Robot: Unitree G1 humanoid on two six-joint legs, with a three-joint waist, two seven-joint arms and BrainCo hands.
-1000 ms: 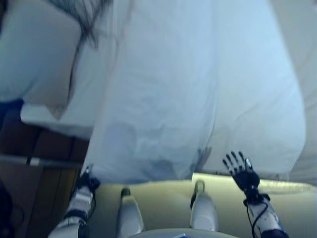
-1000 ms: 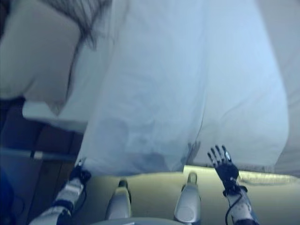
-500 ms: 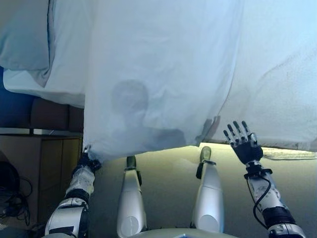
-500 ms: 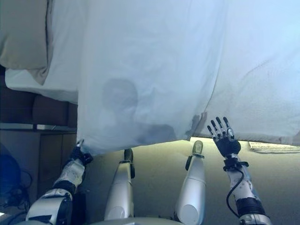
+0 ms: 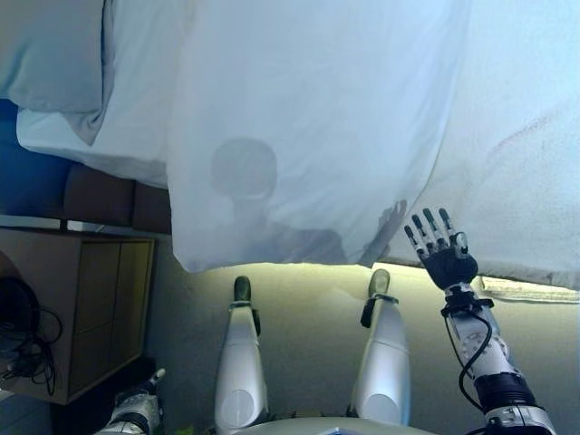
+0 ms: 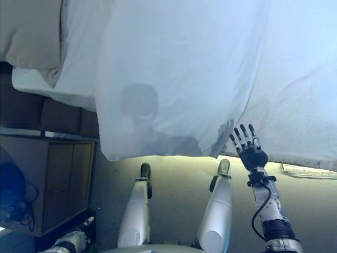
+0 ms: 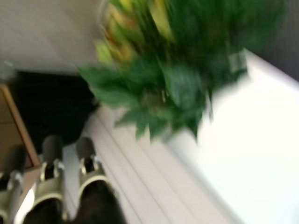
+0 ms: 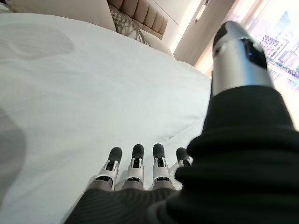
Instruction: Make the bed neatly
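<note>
While the left hand hangs low at the bottom edge of the head views, well below the bedding and touching nothing there, its own wrist view shows a row of relaxed, straight silver fingers with nothing in them, pointing past pale floorboards toward a blurred green leafy plant. Nearer the bed, the right hand is raised with its palm up and its dark-tipped fingers spread straight, held just in front of the hanging edge of the bedding without gripping it; whether the tips brush the cloth cannot be told. Its wrist view shows those fingers stretched flat over the smooth cover, holding nothing. Beyond the hands, the large white fabric duvet drapes over the side of the bed, its lower corner hanging free above the pale floor. Beside it, on the robot's right, lies a white textured blanket spread across the mattress. To the left stands a light wooden bedside cabinet against the dark brown padded bed base. Farthest off, a pale pillow rests at the head end, and a beige tufted headboard shows in the right wrist view.
</note>
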